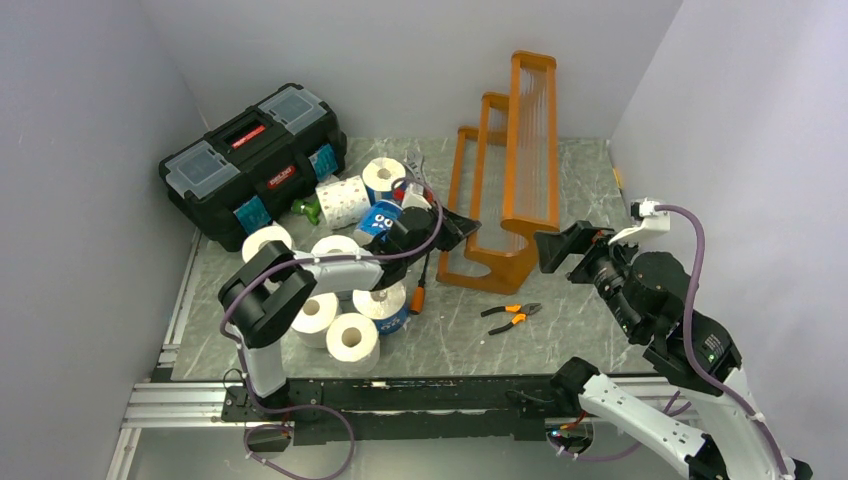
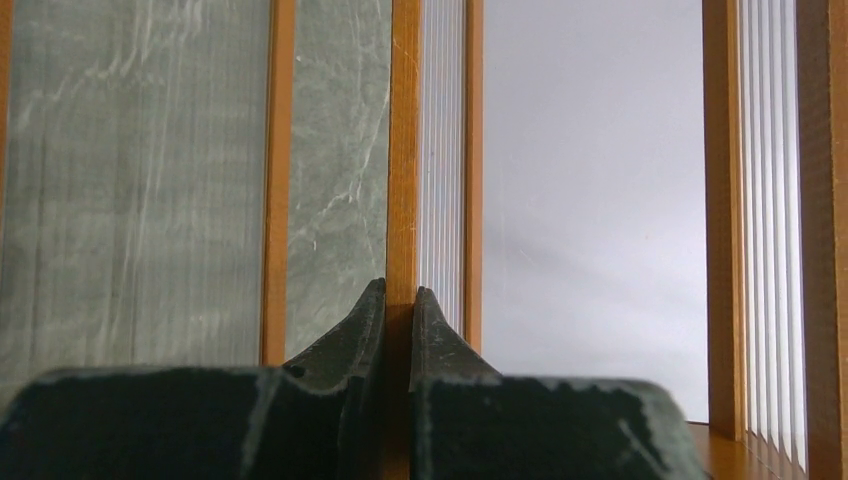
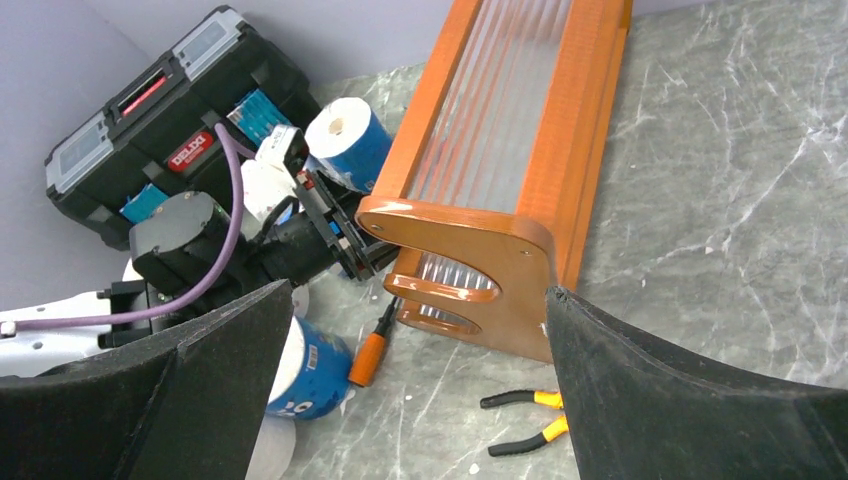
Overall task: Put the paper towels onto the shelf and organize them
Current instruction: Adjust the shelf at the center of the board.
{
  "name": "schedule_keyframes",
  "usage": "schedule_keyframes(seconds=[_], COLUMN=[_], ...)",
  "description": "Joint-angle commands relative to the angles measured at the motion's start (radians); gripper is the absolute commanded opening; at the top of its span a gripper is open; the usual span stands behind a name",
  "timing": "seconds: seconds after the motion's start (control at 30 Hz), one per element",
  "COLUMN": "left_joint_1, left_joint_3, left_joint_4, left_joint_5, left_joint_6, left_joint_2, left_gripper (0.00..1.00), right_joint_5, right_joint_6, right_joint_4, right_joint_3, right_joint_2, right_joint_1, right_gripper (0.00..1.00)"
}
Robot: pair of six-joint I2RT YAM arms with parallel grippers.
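Our left pincer [image 2: 400,292] clenches a rail [image 2: 403,150] of the orange-brown wooden shelf [image 1: 500,264], likely stiff and light; the right pincer [image 3: 418,288] gapes.

Shelf [image 1: 505,170] sits centre-back on the table [image 1: 590,330], tiers stepping up to the right. Left gripper [image 1: 462,228] is clamped on its near-left corner. Right gripper [image 1: 556,250] has jaws wide, just right of the near end, not touching. Rolls [image 1: 352,338] are bunched at left under the left arm (white and blue mixed). Toolbox [image 1: 255,160] back-left, pliers [image 1: 512,315] in front of the shelf.
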Motion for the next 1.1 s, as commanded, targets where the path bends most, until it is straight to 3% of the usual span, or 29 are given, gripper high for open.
schedule_keyframes(seconds=[0.0, 0.07, 0.27, 0.5, 0.6, 0.7, 0.77, 0.93, 1.07], left_joint_1=[-0.044, -0.054, -0.047, -0.008, 0.013, 0.075, 0.131, 0.237, 0.275], left_joint_3=[0.020, 0.020, -0.007, -0.034, -0.040, -0.026, 0.001, 0.157, 0.359], left_joint_4=[0.091, 0.106, 0.112, 0.128, 0.115, 0.034, -0.024, -0.205, -0.339], left_joint_5=[-0.119, -0.118, -0.094, -0.008, 0.028, 0.112, 0.208, 0.441, 0.622], left_joint_6=[-0.095, -0.105, -0.068, -0.037, -0.013, 0.031, 0.076, 0.282, 0.450], left_joint_2=[-0.013, 0.003, -0.016, -0.025, -0.039, -0.063, -0.060, -0.009, 0.097], left_gripper=[0.00, 0.01, 0.30, 0.39, 0.52, 0.77, 0.85, 0.89, 0.86], right_joint_5=[0.012, 0.010, 0.011, 0.007, -0.003, -0.019, -0.033, -0.050, -0.077], right_joint_6=[0.036, 0.040, 0.041, 0.029, 0.026, 0.023, 0.023, 0.005, -0.016], right_joint_4=[-0.018, -0.024, -0.042, -0.039, -0.047, -0.060, -0.071, -0.069, -0.057], right_joint_3=[0.016, 0.018, 0.030, 0.032, 0.041, 0.054, 0.068, 0.081, 0.078], right_joint_2=[-0.012, -0.016, -0.024, -0.021, -0.014, -0.008, -0.003, -0.005, 0.002], right_joint_1=[0.004, 0.004, 0.004, 0.004, 0.004, 0.004, 0.003, 0.004, 0.004], right_gripper=[0.99, 0.99, 0.99, 0.99, 0.99, 0.99, 1.00, 1.00, 1.00])
